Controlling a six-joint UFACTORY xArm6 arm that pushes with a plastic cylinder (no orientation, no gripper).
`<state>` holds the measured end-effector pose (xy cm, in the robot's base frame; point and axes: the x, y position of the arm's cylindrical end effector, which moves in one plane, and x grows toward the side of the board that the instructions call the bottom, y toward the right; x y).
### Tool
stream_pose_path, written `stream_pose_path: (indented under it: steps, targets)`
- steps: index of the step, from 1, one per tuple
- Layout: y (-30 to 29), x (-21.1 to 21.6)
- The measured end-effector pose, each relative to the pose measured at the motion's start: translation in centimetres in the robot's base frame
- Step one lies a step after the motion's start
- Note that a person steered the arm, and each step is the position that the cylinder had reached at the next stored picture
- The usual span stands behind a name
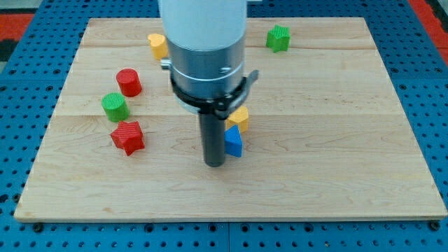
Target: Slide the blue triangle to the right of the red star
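Observation:
The blue triangle (pixel 234 142) lies near the middle of the wooden board (pixel 336 140). The red star (pixel 128 136) lies well to its left, at the view's left. My tip (pixel 214 164) rests on the board right against the blue triangle's left side, slightly below it. The rod and the arm's wide grey body rise above it and hide part of the board behind. A yellow block (pixel 240 117) sits just above the blue triangle, touching or nearly touching it, partly hidden by the arm.
A green cylinder (pixel 114 106) and a red cylinder (pixel 129 82) stand above the red star. A yellow block (pixel 157 45) is at the top left beside the arm. A green block (pixel 278 38) is at the top right. The board lies on a blue pegboard.

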<state>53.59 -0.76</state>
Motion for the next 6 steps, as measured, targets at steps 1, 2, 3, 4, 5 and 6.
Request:
stream_pose_path:
  steps: [1,2,3,4,5,6]
  targets:
    - [5.3,-0.4]
    - [9.3,-1.3]
    - [1.2,-3.0]
    - [-5.2,-3.1]
    - [-3.2,-2.9]
    - [2.6,-1.6]
